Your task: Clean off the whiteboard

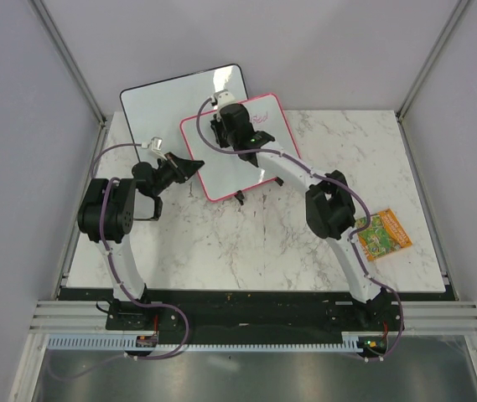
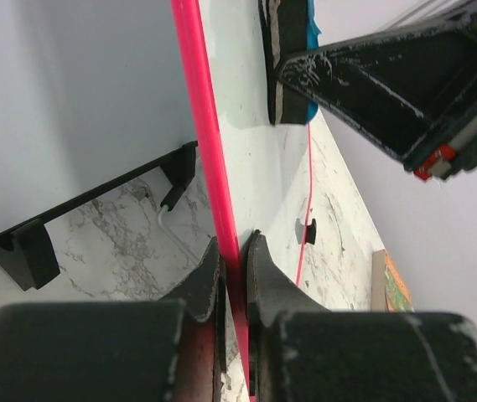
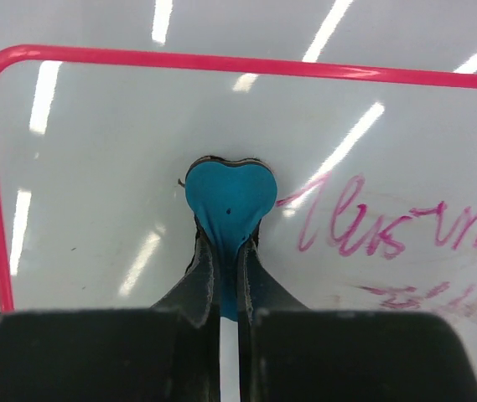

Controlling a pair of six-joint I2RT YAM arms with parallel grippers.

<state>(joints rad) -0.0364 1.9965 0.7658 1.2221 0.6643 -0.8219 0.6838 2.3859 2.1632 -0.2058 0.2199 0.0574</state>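
The small whiteboard with a pink-red frame lies tilted at the table's back middle; purple handwriting remains on its right part. My left gripper is shut on the board's left frame edge, pinching the pink rim between both jaws. My right gripper is shut on a blue heart-shaped eraser with a black felt pad, pressed on the board's surface near its upper left, just left of the writing. The eraser also shows in the left wrist view.
A larger black-framed whiteboard lies behind, partly under the small one. A colourful orange-green card lies on the marble table at the right. Grey walls close in the back and sides.
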